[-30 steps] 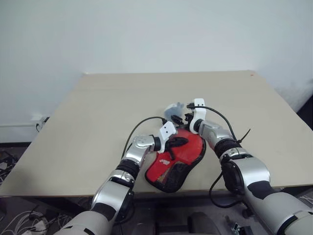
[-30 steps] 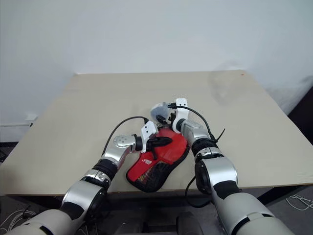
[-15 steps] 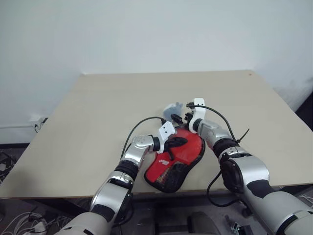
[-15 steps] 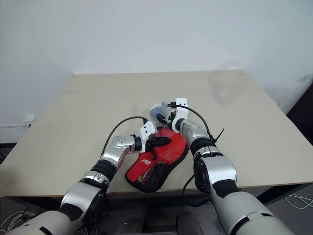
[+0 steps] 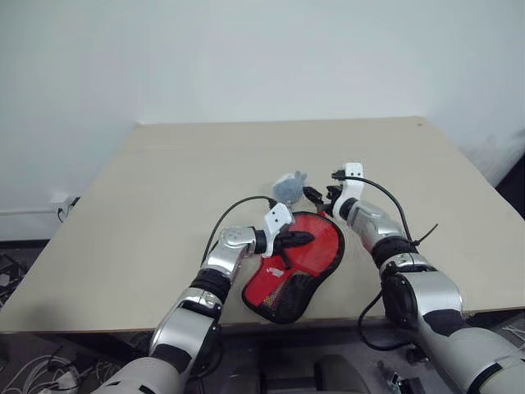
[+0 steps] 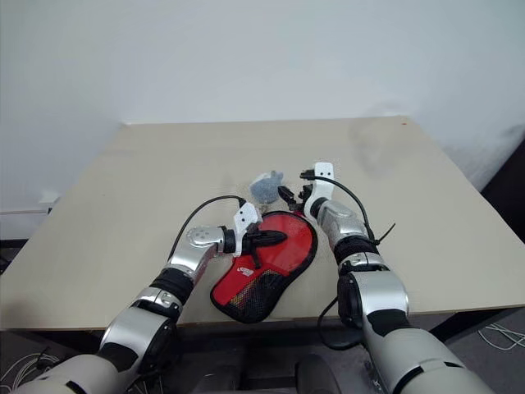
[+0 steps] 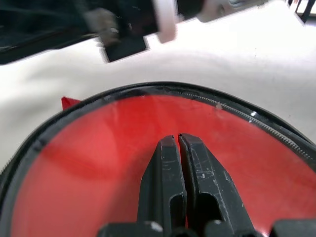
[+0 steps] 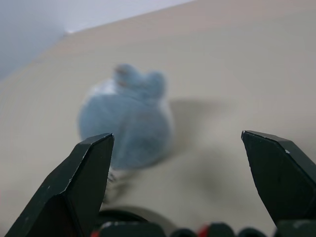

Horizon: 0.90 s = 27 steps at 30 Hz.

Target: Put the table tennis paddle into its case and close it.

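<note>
While the table tennis paddle (image 5: 308, 246) lies inside the case (image 5: 283, 300) near the front edge of the counter (image 5: 164, 180), its rounded red rubber face shows through the clear plastic window, with a small white mark towards the handle end. Black mesh covers the narrow end of the soft pouch at about 7 o'clock, and a black zip edge rims the red face. A grey-blue fluffy puff (image 6: 266, 187) lies on the counter at 11 o'clock from the case, just beyond its wide end.

Lying across the window, the left hand (image 7: 177, 143) has its two black fingers pressed together. At 1 o'clock from the case, the right hand (image 8: 177, 163) is spread wide, empty, facing the puff.

Matte beige and bare elsewhere, the counter stands against a plain pale wall. Whether the zip is fully shut cannot be made out.
</note>
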Tool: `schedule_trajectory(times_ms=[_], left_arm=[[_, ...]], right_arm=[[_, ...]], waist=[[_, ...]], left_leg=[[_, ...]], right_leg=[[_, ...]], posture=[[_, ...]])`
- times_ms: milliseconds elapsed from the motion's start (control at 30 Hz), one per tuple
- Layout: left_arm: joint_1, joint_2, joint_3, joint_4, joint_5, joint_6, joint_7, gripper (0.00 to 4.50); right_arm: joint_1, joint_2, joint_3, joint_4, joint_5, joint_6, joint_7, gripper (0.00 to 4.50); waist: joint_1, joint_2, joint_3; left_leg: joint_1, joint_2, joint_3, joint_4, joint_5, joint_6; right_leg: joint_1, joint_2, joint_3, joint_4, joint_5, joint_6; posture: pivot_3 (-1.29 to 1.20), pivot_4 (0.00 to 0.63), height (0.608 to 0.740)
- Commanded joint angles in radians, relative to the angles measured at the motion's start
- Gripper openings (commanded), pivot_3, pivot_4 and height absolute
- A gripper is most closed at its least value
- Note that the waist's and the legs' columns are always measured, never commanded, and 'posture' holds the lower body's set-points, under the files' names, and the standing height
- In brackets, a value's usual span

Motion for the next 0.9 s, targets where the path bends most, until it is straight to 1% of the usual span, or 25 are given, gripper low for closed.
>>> schedule_trajectory(times_ms=[33,100,167,200,300,433,467,500,567,700,733,833,900], left_arm=[[-0.004,0.021,0.037,-0.1,-0.058,0.052,-0.021,0.0],[0.002,0.03,0.046,-0.127,-0.073,0.075,-0.019,0.0],[0.009,0.035,0.053,-0.147,-0.086,0.094,-0.011,0.38],[0.013,0.036,0.061,-0.16,-0.095,0.11,-0.007,0.5],[0.025,0.036,0.081,-0.204,-0.13,0.167,0.0,1.27],[0.077,0.049,0.096,-0.315,-0.191,0.277,-0.01,2.38],[0.087,0.053,0.097,-0.338,-0.202,0.3,-0.01,2.57],[0.099,0.057,0.107,-0.366,-0.219,0.335,0.001,2.96],[0.115,0.066,0.135,-0.414,-0.261,0.407,0.02,3.32],[0.131,0.086,0.184,-0.484,-0.334,0.545,0.07,4.38],[0.134,0.092,0.203,-0.502,-0.361,0.59,0.086,4.44],[0.149,0.126,0.261,-0.554,-0.45,0.773,0.122,4.44],[0.168,0.149,0.278,-0.586,-0.492,0.867,0.138,4.44]], right_arm=[[0.028,-0.024,0.019,-0.135,-0.003,0.02,0.023,4.48],[0.058,-0.033,0.023,-0.19,0.006,0.045,0.038,4.48],[0.087,-0.039,0.032,-0.247,0.009,0.07,0.045,4.5],[0.106,-0.041,0.037,-0.281,0.01,0.084,0.049,4.5],[0.156,-0.046,0.054,-0.37,0.007,0.12,0.055,4.5],[0.231,-0.05,0.096,-0.487,-0.012,0.148,0.054,4.5],[0.24,-0.05,0.1,-0.505,-0.01,0.156,0.051,4.5],[0.249,-0.05,0.102,-0.523,-0.008,0.159,0.044,4.5],[0.264,-0.05,0.104,-0.56,0.003,0.175,0.043,4.5],[0.287,-0.059,0.132,-0.612,-0.026,0.159,0.021,4.5],[0.292,-0.058,0.133,-0.623,-0.026,0.159,0.017,4.5],[0.304,-0.063,0.141,-0.648,-0.036,0.147,0.004,4.5],[0.31,-0.065,0.145,-0.659,-0.038,0.146,-0.001,4.5]], waist=[[0.0,0.0,0.0],[-0.001,0.0,0.0],[-0.001,0.001,0.0],[0.0,0.001,0.0],[0.001,0.001,0.0],[0.0,0.001,0.0],[0.001,0.001,0.0],[0.001,0.001,0.0],[0.0,0.001,0.0],[0.001,0.001,0.001],[0.001,0.001,0.001],[0.0,0.001,0.001],[0.001,0.001,0.001]], left_leg=[[0.0,0.0,0.0,0.0,0.0,0.0],[0.0,0.0,0.0,0.0,0.0,0.0],[0.0,0.0,0.0,0.0,0.0,0.0],[0.0,0.0,0.0,0.0,0.0,0.0],[0.0,0.0,0.0,0.0,0.0,0.0],[0.0,0.0,0.0,0.0,0.0,0.0],[0.0,0.0,0.0,0.0,0.0,0.0],[0.0,0.0,0.0,0.0,0.0,0.0],[0.0,0.0,0.001,0.001,0.0,0.0],[0.001,0.0,0.0,0.001,0.0,0.0],[0.001,0.0,0.0,0.001,0.0,0.0],[0.001,0.0,0.0,0.001,0.0,0.0],[0.001,0.0,0.0,0.001,0.0,0.0]], right_leg=[[0.0,0.0,0.0,0.0,0.0,0.0],[0.0,0.0,0.0,0.0,0.0,0.0],[0.0,0.0,0.001,0.0,0.0,0.0],[0.0,0.0,0.001,0.0,0.0,0.0],[0.0,0.0,0.001,0.0,0.0,0.0],[0.0,0.0,0.001,0.0,0.0,0.0],[0.0,0.0,0.001,0.0,0.0,0.0],[0.0,0.0,0.001,0.0,0.0,0.0],[0.0,0.0,0.001,0.0,0.0,0.0],[0.0,0.0,0.0,0.001,0.0,0.0],[0.001,0.0,0.0,0.001,0.0,0.0],[0.0,0.0,0.0,0.001,0.0,0.0],[0.0,0.0,0.001,0.0,0.0,0.0]], posture=[[0.0,0.0,0.74],[0.0,0.0,0.74],[0.0,0.0,0.74],[0.0,0.0,0.74],[0.0,0.0,0.74],[0.0,0.0,0.74],[0.0,0.0,0.74],[0.0,0.0,0.74],[0.0,0.0,0.74],[0.0,0.0,0.74],[0.0,0.0,0.74],[0.0,0.0,0.74],[0.0,0.0,0.74]])
